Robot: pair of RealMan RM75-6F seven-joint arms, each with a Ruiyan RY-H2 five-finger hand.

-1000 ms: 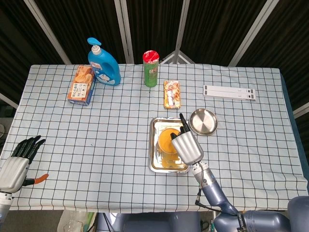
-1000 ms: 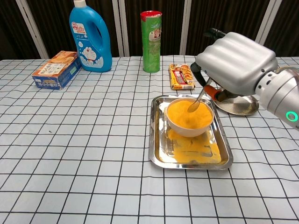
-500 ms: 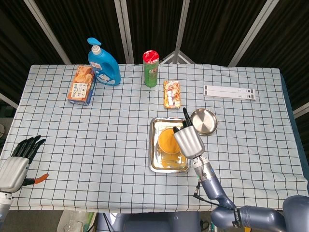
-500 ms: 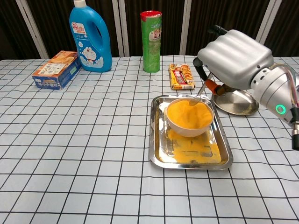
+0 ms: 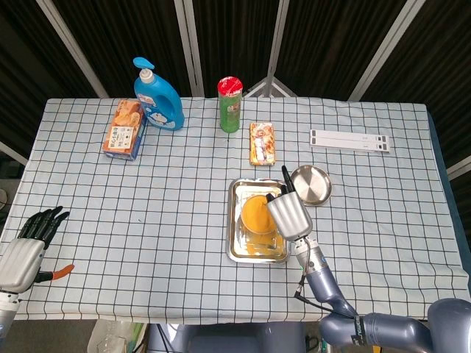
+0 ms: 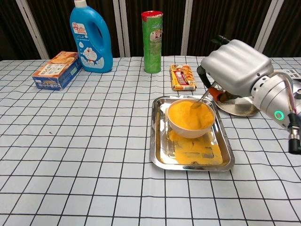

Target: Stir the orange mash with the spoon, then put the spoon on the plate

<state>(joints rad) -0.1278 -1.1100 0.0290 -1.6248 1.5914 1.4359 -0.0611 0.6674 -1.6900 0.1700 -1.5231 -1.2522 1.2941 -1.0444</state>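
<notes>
Here the checked worktop (image 6: pixel 70 155) carries a steel tray (image 6: pixel 160 157) holding a white bowl (image 6: pixel 188 129) of orange mash (image 6: pixel 187 115). The right hand (image 6: pixel 235 66) grips the spoon (image 6: pixel 203 98), tip resting in the mash at the bowl's far-right edge. The round plate (image 5: pixel 310 184) lies just right of the tray. The left hand (image 5: pixel 26 246) hangs at the worktop's near-left corner, fingers spread, holding nothing.

A robot test lab set-up: a table under a blue-checked white cloth (image 5: pixel 184 213), ringed by black pleated curtains (image 5: pixel 235 37) on bare metal frame poles (image 5: pixel 73 44).
</notes>
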